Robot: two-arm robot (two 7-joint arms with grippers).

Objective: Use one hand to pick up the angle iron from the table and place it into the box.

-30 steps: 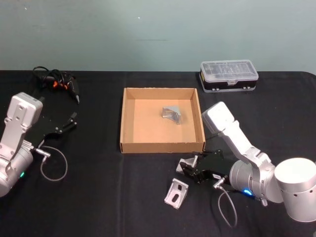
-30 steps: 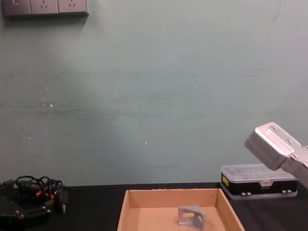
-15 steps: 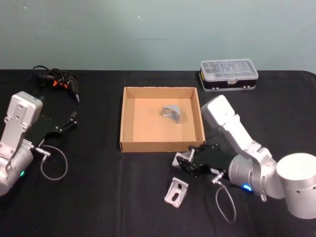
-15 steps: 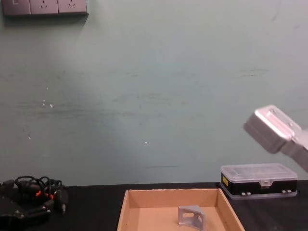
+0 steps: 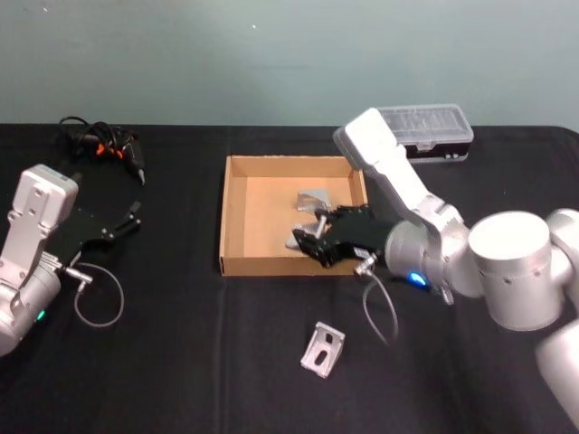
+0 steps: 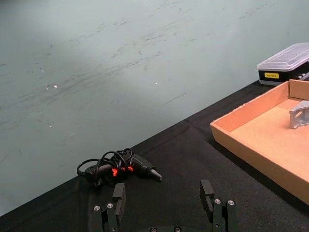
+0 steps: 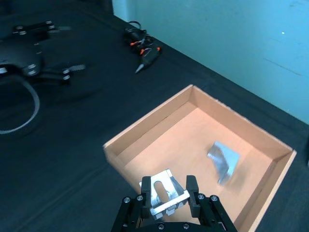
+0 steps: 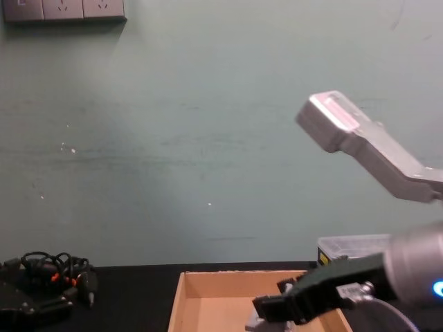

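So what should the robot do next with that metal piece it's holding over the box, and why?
Probably lower a little and open the fingers. The right black clawed gripper holds a silver angle iron over the shallow tan cardboard box, just inside its near wall, so it should land inside.

Clamped silver angle iron point(image 7: 163, 193) hangs over the tan box point(image 7: 149, 121).

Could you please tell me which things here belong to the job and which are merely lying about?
Job: right pincer, held angle iron, boxed angle iron, loose angle iron, cardboard box.
Lying about: organiser case, corded black tool, parked left pincer.
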